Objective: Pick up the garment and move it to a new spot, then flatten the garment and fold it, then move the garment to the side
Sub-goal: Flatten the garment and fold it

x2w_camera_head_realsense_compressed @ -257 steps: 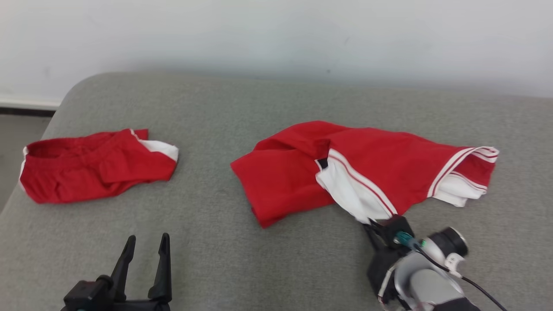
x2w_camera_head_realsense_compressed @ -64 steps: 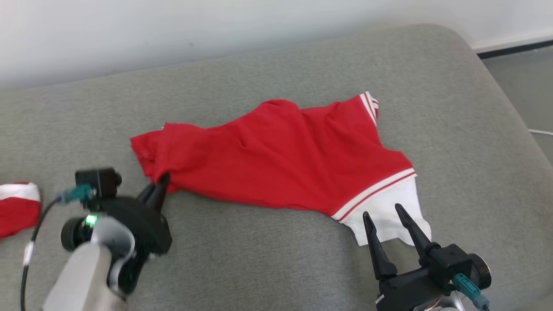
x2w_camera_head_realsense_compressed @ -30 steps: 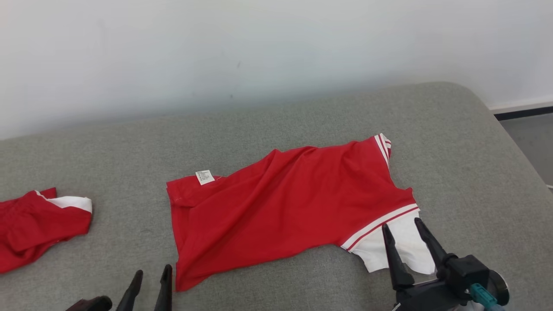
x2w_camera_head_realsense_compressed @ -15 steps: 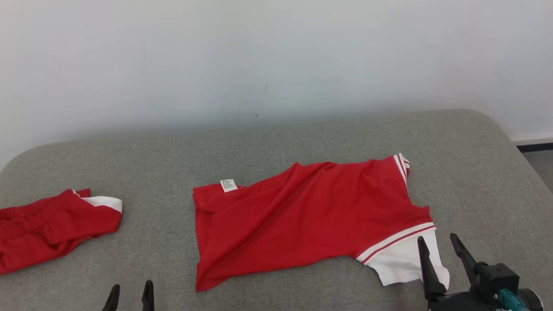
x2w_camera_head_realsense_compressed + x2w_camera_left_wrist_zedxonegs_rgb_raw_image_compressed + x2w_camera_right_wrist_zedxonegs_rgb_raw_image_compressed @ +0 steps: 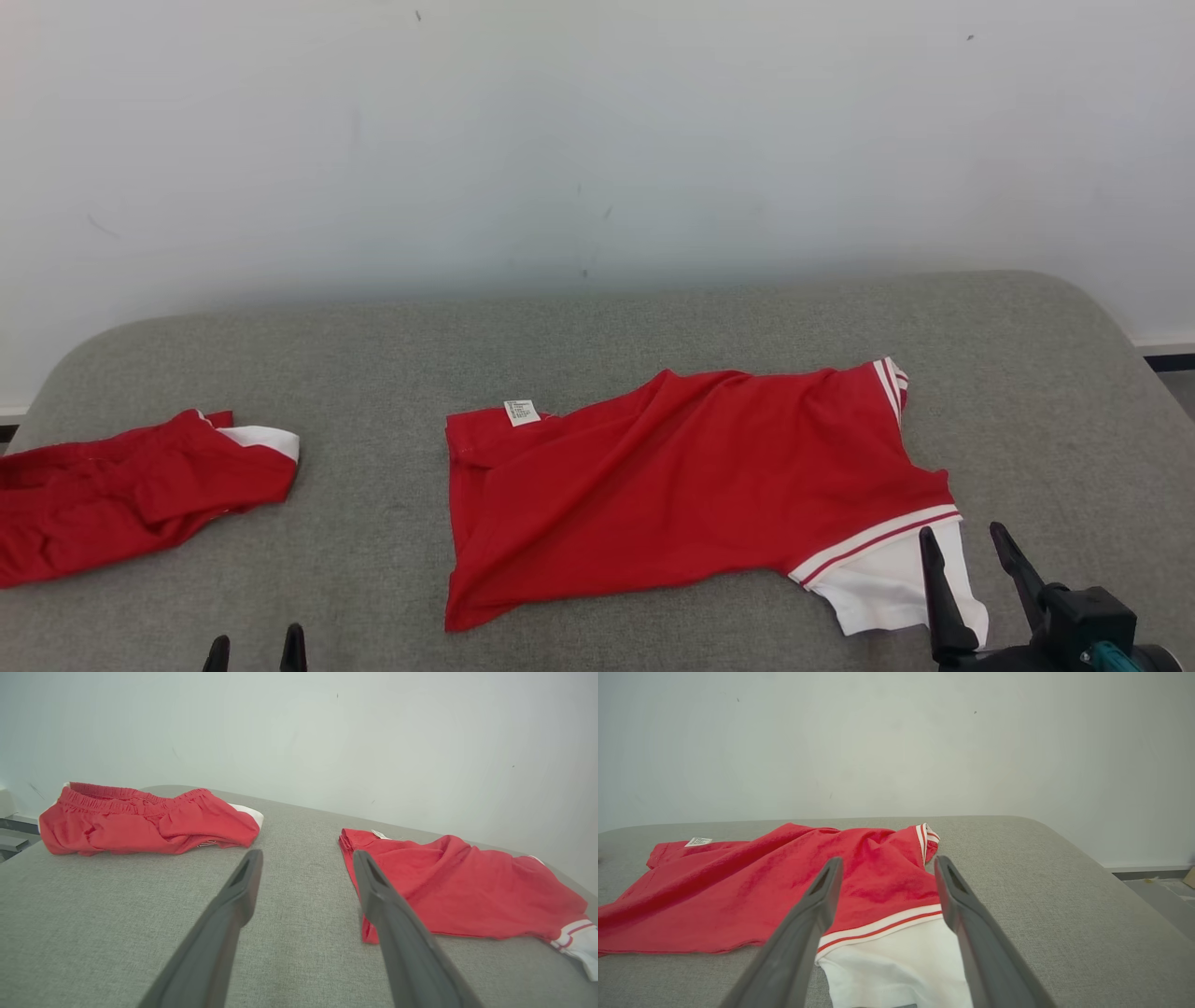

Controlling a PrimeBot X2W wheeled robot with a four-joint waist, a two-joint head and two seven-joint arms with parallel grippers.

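Your red shirt (image 5: 691,485) is lying spread out but wrinkly on the grey cushion (image 5: 597,345), right of middle, with its white sleeve (image 5: 887,588) toward the front edge. Your right gripper (image 5: 962,530) is right at that sleeve, fingers apart, gripping nothing. The left gripper (image 5: 257,637) is spread and empty too, at the front edge. Red shorts (image 5: 140,495) sit by the left edge.

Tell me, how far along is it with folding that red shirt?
Early on. The red shirt already lies spread on the grey cushion, apart from the red shorts. Flattening looks in hand: a ridge runs across it, and both pairs of jaws are open and empty, the right pair by the white sleeve. Folding and moving it aside remain.
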